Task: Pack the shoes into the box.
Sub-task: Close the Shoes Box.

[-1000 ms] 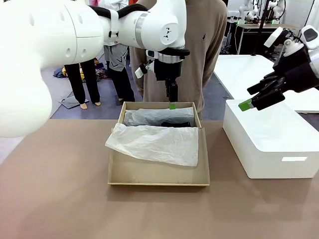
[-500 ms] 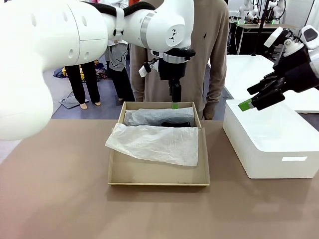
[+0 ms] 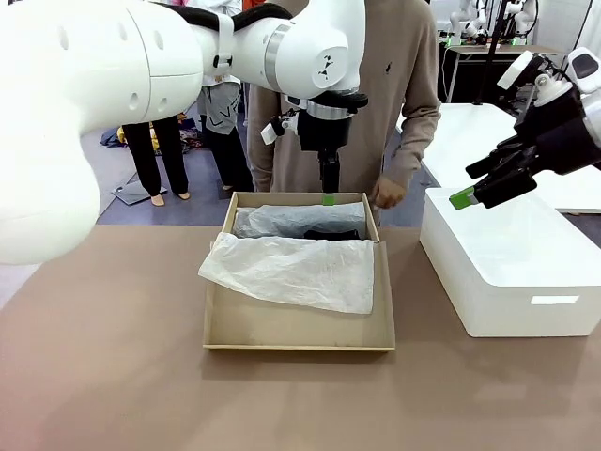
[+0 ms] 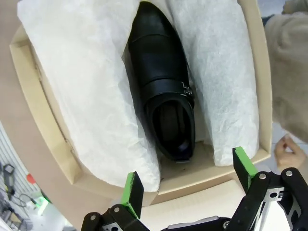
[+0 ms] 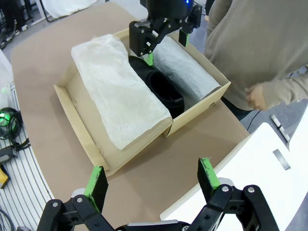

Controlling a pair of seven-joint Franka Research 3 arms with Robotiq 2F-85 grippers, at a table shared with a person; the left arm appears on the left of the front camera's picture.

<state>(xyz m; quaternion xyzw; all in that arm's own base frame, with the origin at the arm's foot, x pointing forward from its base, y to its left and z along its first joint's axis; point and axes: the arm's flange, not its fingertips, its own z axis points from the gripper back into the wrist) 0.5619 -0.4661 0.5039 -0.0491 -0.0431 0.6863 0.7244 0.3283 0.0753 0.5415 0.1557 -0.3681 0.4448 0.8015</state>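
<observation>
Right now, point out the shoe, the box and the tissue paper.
shoe [image 4: 155, 55]: left wrist view, glossy toe ahead of the strap.
box [image 3: 299, 331]: front view, near wall.
tissue paper [image 5: 120, 91]: right wrist view, middle of the larger sheet.

A big white block [image 3: 507, 272] sits on the brown table [image 3: 103, 376] at three o'clock. A person [image 3: 399, 56] in a tan sweater stands at twelve.

Readable text, numbers, brands — none. Left arm [image 3: 310, 47]: small dark emblem [image 3: 324, 64] on its white joint, no letters legible. White tag [image 3: 269, 133] by the wrist — too small to read.
</observation>
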